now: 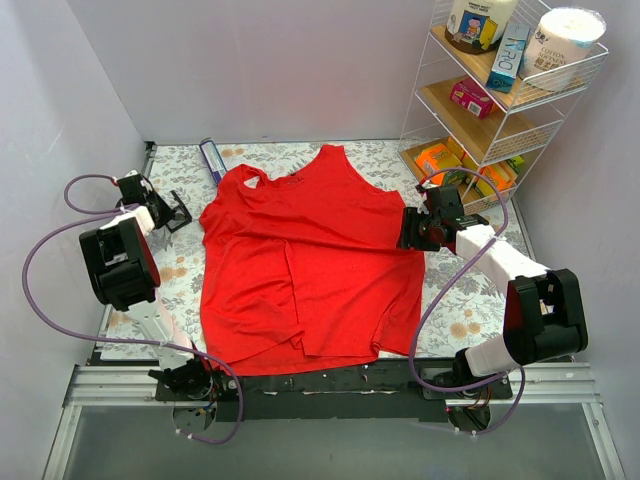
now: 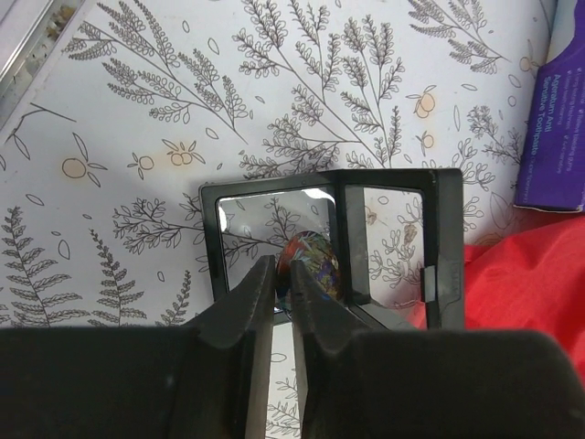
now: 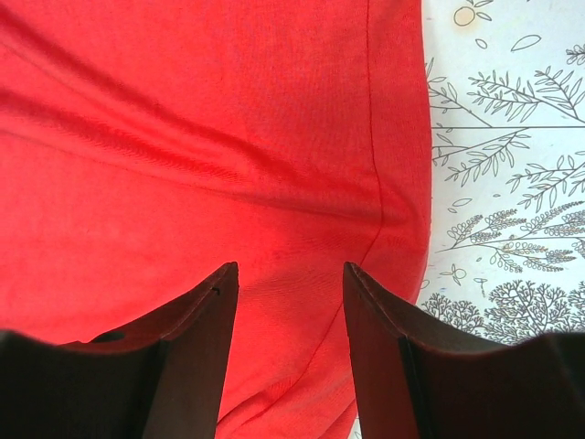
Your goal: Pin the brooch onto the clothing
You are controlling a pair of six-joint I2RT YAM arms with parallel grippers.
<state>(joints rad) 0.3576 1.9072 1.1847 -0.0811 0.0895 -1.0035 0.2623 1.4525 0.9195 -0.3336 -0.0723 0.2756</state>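
The brooch (image 2: pixel 315 261) is a small round disc with a multicoloured face, standing inside an open black-framed clear case (image 2: pixel 393 181) on the floral cloth. My left gripper (image 2: pixel 283 267) has its fingertips drawn nearly together on the brooch's left rim. In the top view that gripper (image 1: pixel 170 212) sits at the case, left of the clothing (image 1: pixel 310 260). The clothing is a red tank top spread flat in the middle. My right gripper (image 3: pixel 288 270) hangs open just above the clothing's right side seam (image 3: pixel 379 183), with nothing between its fingers.
A purple box (image 2: pixel 558 119) lies beyond the case, near the tank top's left shoulder (image 1: pixel 212 158). A white wire shelf (image 1: pixel 500 90) with packages stands at the back right. The floral cloth (image 1: pixel 470 320) covers the table. Grey walls close in on both sides.
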